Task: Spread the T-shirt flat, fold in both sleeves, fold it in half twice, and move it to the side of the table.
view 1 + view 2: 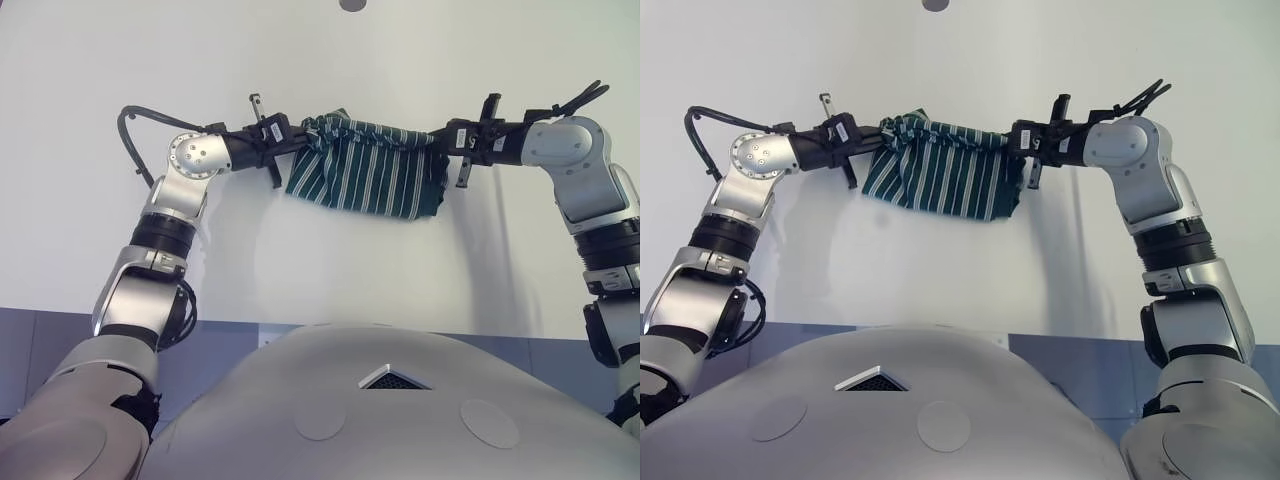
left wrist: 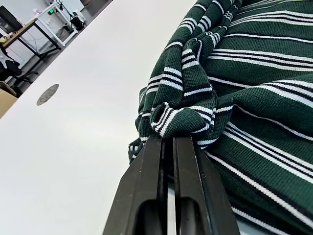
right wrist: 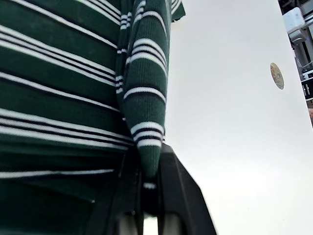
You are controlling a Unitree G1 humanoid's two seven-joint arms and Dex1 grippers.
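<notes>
Both grippers are clamped on the T-shirt (image 1: 365, 172), which is strung between them over the middle of the white desk (image 1: 300, 270). The left gripper (image 1: 288, 148) pinches a bunched fold at one end, its two fingers (image 2: 146, 186) closed almost together with a knot of striped cloth at the tips. The right gripper (image 1: 441, 138) is closed on a narrow rolled edge at the other end. The T-shirt is stretched between them as a fairly smooth panel, bunched along its top edge, several layers thick, and I cannot tell whether its lower edge rests on the desk or hangs just above it. Neither sleeve can be picked out.

Spreading looks barely begun. The main risk, as I judge it, lies in the grips. Each bites only a small wad near the tips, so a firm pull apart could slide the cloth out of one side and drop the T-shirt in a heap. Each pinch may also trap more than one layer, and then the T-shirt would land doubled over rather than flat.
</notes>
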